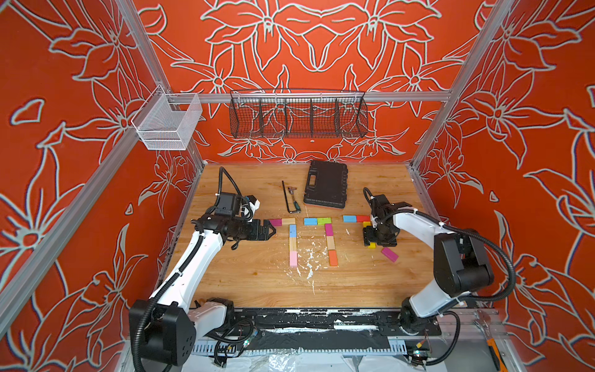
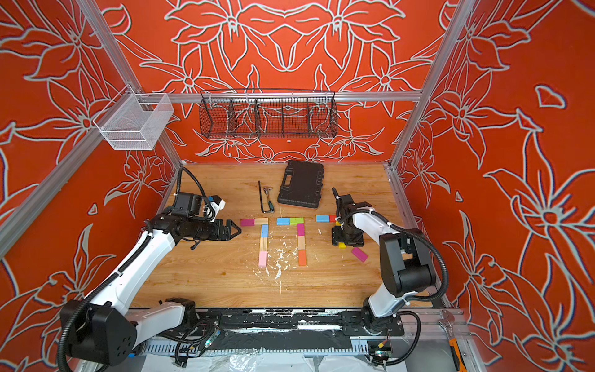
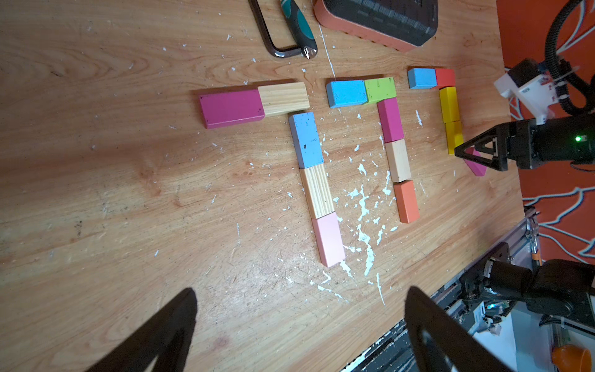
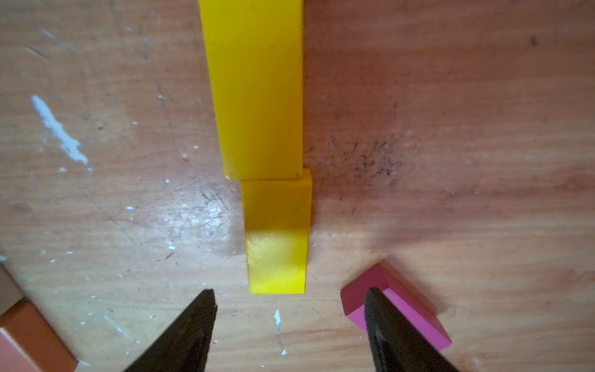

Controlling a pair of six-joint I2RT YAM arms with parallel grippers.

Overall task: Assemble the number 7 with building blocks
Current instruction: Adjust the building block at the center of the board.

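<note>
Three block figures lie on the wooden table (image 1: 251,280). A finished number 7 starts at a magenta block (image 1: 275,222) and ends at a pink block (image 1: 293,259). A second 7 runs from a blue block (image 1: 310,221) down to an orange block (image 1: 333,257). The third has a blue block (image 1: 349,219), a red block (image 3: 445,77) and two yellow blocks (image 4: 254,90) (image 4: 277,238) end to end. My right gripper (image 4: 289,322) hovers open just past the lower yellow block, holding nothing. A loose magenta block (image 4: 402,309) lies askew beside one finger. My left gripper (image 1: 272,230) is open and empty, left of the figures.
A black case (image 1: 325,185), a hex key (image 1: 286,199) and a green-handled screwdriver (image 3: 297,22) lie behind the blocks. White flecks (image 3: 363,206) spot the wood between the figures. A black wire basket (image 1: 297,114) and a white mesh basket (image 1: 167,122) hang on the walls.
</note>
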